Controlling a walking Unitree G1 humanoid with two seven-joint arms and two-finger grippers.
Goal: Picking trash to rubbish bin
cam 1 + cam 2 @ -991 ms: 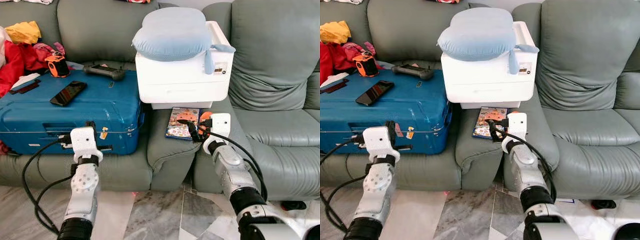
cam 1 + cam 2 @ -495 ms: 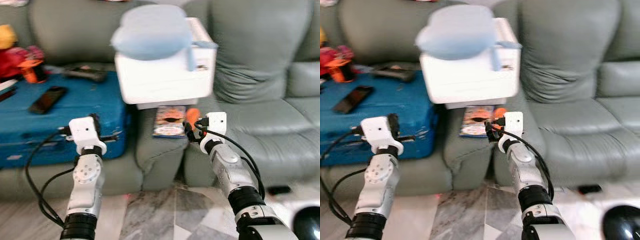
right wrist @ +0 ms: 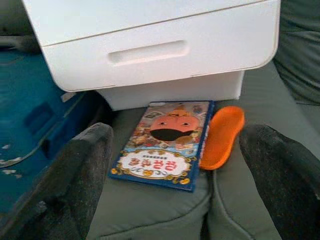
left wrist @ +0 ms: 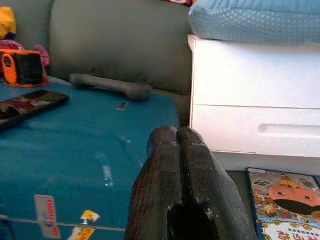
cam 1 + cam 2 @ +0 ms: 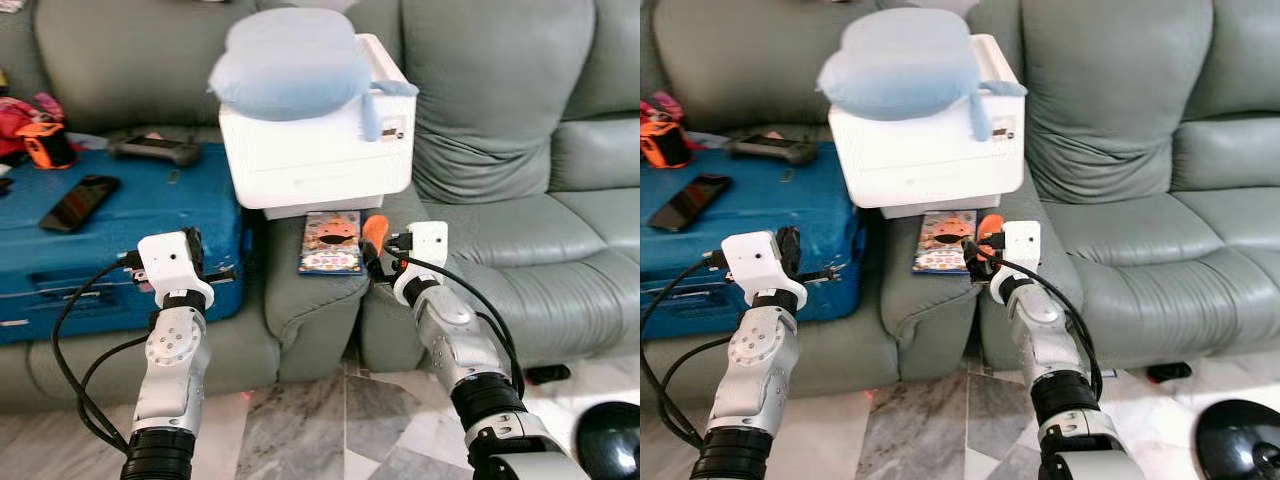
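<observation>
A flat orange oval piece (image 3: 222, 135) lies on the green sofa seat beside a colourful booklet (image 3: 167, 140), just under the front of a white printer (image 5: 315, 140). My right gripper (image 5: 380, 262) hovers close in front of the orange piece (image 5: 374, 228). It stands open, its two fingers (image 3: 90, 165) spread wide with nothing between them. My left gripper (image 4: 176, 134) is shut and empty, held up in front of the blue suitcase (image 5: 100, 230). A round black object (image 5: 612, 440), possibly the bin, sits on the floor at the lower right.
A light blue pillow (image 5: 290, 65) rests on the printer. On the suitcase lie a phone (image 5: 80, 200), a dark game controller (image 5: 155, 150) and an orange-black gadget (image 5: 45, 145). Green sofa cushions (image 5: 520, 230) stretch to the right; the marble floor (image 5: 330, 430) lies below.
The camera has swung right, so the whole scene has shifted left and the round black object has come further into view. Both arms keep about the same pose.
</observation>
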